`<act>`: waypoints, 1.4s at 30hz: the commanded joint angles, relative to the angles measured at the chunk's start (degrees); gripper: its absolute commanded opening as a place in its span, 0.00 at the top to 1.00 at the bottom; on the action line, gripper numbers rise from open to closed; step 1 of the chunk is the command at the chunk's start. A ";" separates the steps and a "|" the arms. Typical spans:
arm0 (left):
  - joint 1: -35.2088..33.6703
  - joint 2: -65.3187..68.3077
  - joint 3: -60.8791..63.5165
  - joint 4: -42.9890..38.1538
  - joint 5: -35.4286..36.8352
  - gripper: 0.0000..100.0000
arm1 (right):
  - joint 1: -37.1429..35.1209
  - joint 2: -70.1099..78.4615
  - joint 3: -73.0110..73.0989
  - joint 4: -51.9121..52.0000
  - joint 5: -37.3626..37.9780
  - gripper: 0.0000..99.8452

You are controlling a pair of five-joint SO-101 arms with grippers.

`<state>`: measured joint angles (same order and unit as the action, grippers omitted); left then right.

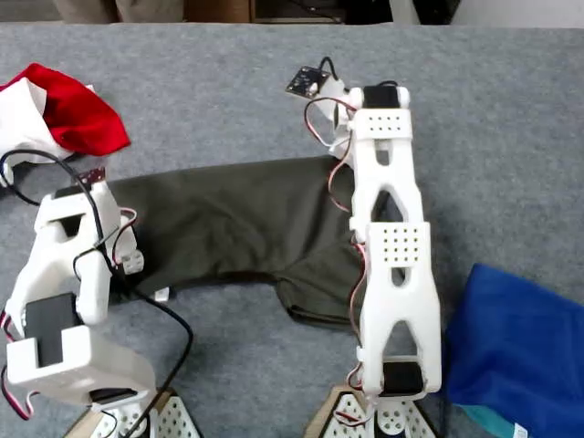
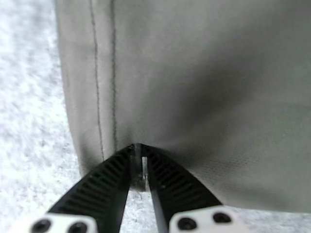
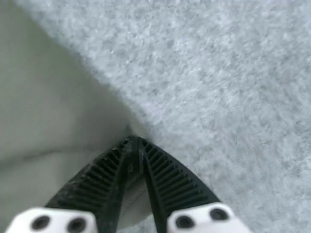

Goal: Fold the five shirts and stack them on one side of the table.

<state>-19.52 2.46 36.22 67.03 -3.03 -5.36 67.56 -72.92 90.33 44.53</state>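
An olive green shirt (image 1: 237,224) lies spread across the middle of the grey table, partly folded. My left gripper (image 2: 138,151) is shut on the shirt's hemmed edge (image 2: 102,97) at its left end, under the left arm (image 1: 78,265) in the high view. My right gripper (image 3: 132,143) is shut on the shirt's edge (image 3: 53,111) at its far right corner, below the right arm (image 1: 388,228). A red and white shirt (image 1: 64,114) lies crumpled at the far left. A blue shirt (image 1: 520,342) rests at the near right.
The grey felt table top (image 1: 210,82) stretches open behind the olive shirt and to the far right (image 1: 511,137). Cables (image 1: 164,319) trail from the left arm over the near table. Both arm bases stand at the near edge.
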 commanded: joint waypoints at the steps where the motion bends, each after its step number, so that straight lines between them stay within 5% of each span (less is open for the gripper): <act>1: -1.58 -0.22 2.55 -1.23 -0.70 0.98 | 0.84 -0.57 -5.49 2.73 0.62 0.99; 10: -1.05 -0.66 -12.31 12.57 -1.05 0.98 | 0.04 -0.92 -21.41 12.04 1.76 0.99; 17: -0.97 -0.13 -35.43 24.00 -0.88 0.98 | 0.13 -12.00 -12.18 12.13 -1.41 0.99; 28: -0.97 14.73 -43.34 10.02 5.19 0.98 | 0.31 -33.36 26.07 9.14 -6.51 1.00; 42: -1.93 37.32 -69.19 19.60 4.57 0.98 | 4.79 -29.49 49.98 -11.34 -3.87 1.00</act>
<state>-20.84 38.86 -26.02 84.62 1.54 -2.73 37.67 -23.43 80.75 38.46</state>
